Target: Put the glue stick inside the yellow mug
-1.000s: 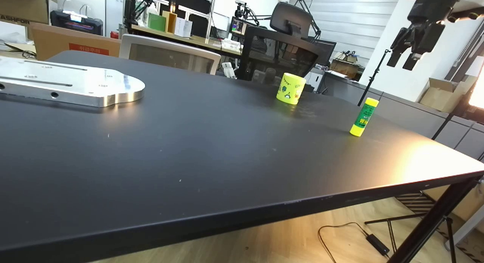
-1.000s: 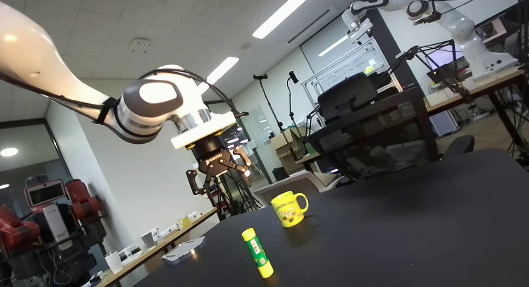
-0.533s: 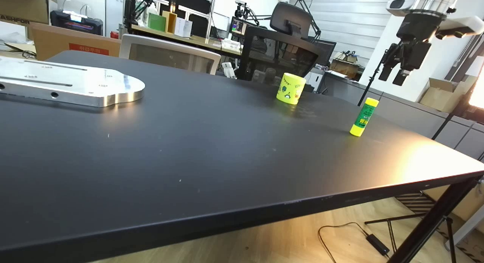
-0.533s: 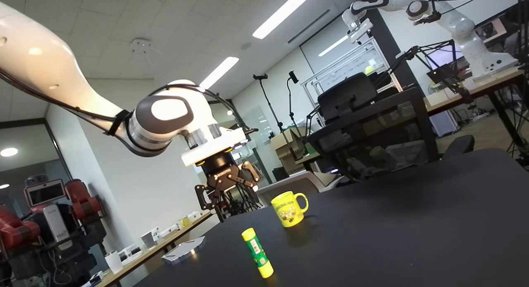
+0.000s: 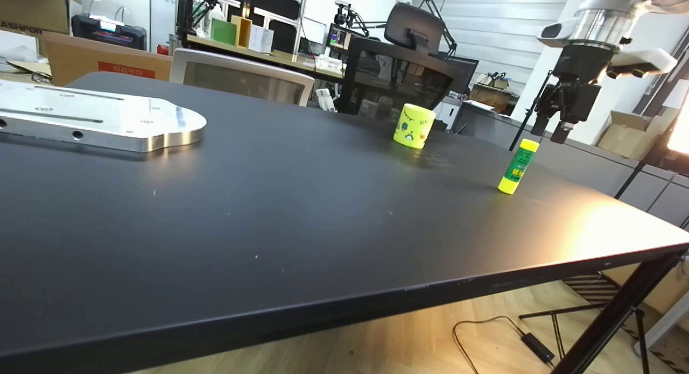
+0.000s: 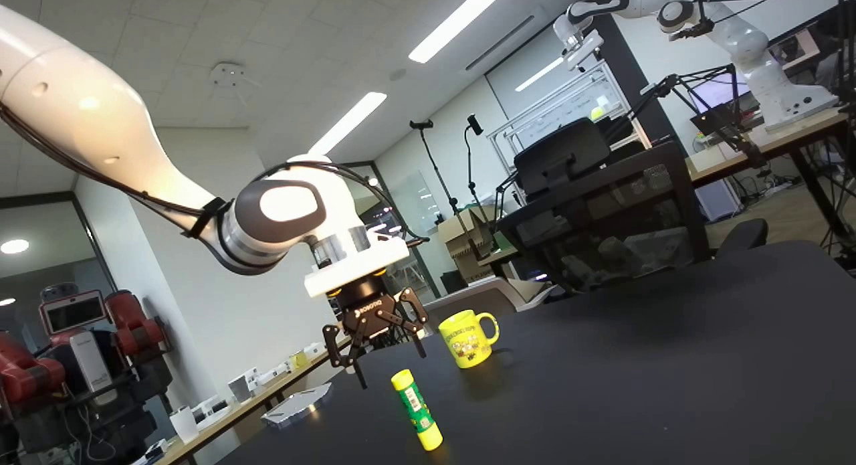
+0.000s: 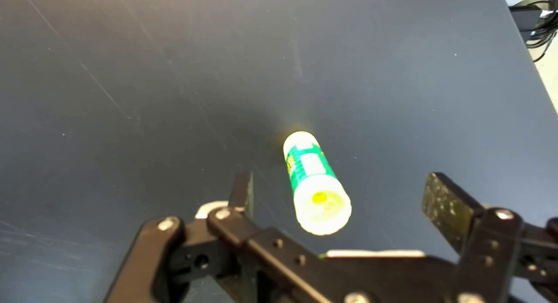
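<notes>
The glue stick, a slim cylinder with yellow ends and a green label, stands upright on the dark table in both exterior views (image 5: 518,167) (image 6: 417,411). The yellow mug stands upright beyond it in both exterior views (image 5: 414,126) (image 6: 467,339); its handle shows in only one of them. The mug is out of the wrist view. My gripper (image 6: 392,370) is open and empty, above the glue stick's top and a little to its side; it also shows in an exterior view (image 5: 549,136). In the wrist view, the glue stick (image 7: 310,163) appears between the open fingers (image 7: 338,185), nearer the left one, untouched.
A flat silver metal plate lies on the table in both exterior views (image 5: 102,118) (image 6: 297,405). A black mesh chair (image 6: 608,217) and a pale chair (image 5: 242,75) stand at the table's edge. The table (image 5: 269,228) has a black front edge.
My gripper has come down and across toward the glue stick, staying open: leftward in one exterior view, rightward in another. The glue stick and the mug have not moved.
</notes>
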`<state>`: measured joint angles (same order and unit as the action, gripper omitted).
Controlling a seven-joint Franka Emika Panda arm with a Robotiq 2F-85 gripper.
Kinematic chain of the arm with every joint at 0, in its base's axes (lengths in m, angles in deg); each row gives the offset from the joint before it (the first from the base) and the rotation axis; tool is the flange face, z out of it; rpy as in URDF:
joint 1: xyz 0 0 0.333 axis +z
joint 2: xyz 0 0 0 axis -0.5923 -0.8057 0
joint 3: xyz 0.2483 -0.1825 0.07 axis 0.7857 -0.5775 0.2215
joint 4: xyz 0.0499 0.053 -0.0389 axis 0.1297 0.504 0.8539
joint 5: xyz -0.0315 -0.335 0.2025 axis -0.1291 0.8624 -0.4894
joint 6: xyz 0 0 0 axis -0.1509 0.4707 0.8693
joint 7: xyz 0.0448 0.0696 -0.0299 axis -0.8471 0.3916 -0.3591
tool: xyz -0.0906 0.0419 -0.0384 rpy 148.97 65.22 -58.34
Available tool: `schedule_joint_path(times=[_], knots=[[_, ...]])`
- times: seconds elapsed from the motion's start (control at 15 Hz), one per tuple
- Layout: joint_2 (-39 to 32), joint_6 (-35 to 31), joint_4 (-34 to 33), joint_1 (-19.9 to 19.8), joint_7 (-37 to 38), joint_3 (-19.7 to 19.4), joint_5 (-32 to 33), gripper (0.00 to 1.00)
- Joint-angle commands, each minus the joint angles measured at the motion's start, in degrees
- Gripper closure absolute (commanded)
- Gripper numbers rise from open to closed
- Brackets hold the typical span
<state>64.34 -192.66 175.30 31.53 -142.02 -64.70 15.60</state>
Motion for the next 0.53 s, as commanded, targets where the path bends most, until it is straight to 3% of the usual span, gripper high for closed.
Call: schedule_joint_path(times=[0.0,0.47], knots=[[-1.9,-0.6,-0.8,-1.3,0.9,1.5,-0.6,0.0],[-4.6,-1.7,-1.1,-1.6,1.6,2.1,0.1,0.0]])
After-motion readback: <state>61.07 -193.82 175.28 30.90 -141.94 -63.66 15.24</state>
